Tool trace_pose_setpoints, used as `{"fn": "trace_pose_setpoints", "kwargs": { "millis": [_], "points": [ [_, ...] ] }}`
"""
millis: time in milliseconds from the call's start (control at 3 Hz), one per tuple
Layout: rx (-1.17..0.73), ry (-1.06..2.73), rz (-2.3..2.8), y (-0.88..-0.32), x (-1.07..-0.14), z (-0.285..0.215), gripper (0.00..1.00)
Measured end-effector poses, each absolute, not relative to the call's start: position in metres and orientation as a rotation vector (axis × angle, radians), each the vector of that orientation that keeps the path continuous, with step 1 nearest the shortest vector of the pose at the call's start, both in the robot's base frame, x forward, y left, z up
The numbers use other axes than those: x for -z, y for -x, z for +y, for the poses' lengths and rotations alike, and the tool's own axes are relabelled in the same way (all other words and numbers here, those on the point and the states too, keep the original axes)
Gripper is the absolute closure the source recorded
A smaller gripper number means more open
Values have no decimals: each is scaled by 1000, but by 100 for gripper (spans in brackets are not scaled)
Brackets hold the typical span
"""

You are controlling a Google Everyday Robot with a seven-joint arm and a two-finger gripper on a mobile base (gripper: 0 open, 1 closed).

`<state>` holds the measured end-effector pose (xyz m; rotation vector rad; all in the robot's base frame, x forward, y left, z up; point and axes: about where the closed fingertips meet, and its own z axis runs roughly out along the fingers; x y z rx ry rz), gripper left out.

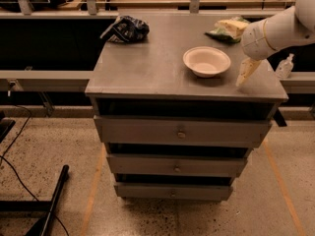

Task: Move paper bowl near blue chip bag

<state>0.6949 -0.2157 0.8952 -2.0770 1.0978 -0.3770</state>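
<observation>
Arm (278,32) enters from 2 o'clock, end effector (244,73) pointing down at 3 o'clock of the paper bowl (206,61) — open or closed, cannot tell; blue chip bag (127,28) lies at 11 o'clock on the tabletop (147,68)

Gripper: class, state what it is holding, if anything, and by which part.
Nothing is held. The gripper hangs just right of the paper bowl, apart from it, low over the cabinet top.
</observation>
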Motion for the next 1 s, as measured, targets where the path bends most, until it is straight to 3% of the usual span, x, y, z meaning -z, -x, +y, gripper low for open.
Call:
{"fn": "trace_pose_setpoints", "kwargs": {
  "millis": [333, 1000],
  "points": [
    [408, 2114, 1071, -695, -888, -210, 18],
    [422, 2144, 1047, -693, -882, -203, 64]
  ]
}}
